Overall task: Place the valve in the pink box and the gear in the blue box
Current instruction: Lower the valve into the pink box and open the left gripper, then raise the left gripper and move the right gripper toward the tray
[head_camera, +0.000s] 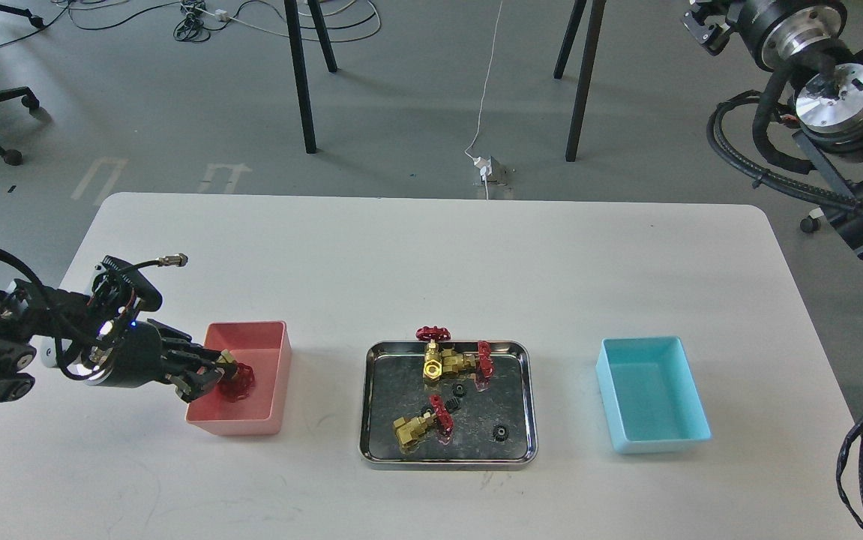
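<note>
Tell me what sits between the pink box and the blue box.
In the head view, the steel tray lies between the pink box and the blue box, holding three valves and a few small black gears; bare table flanks it.

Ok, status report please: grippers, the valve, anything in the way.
Left gripper shut on valve, over pink box. Right gripper not in view. Three valves and gears left in steel tray; blue box empty. Nothing in the way.
</note>
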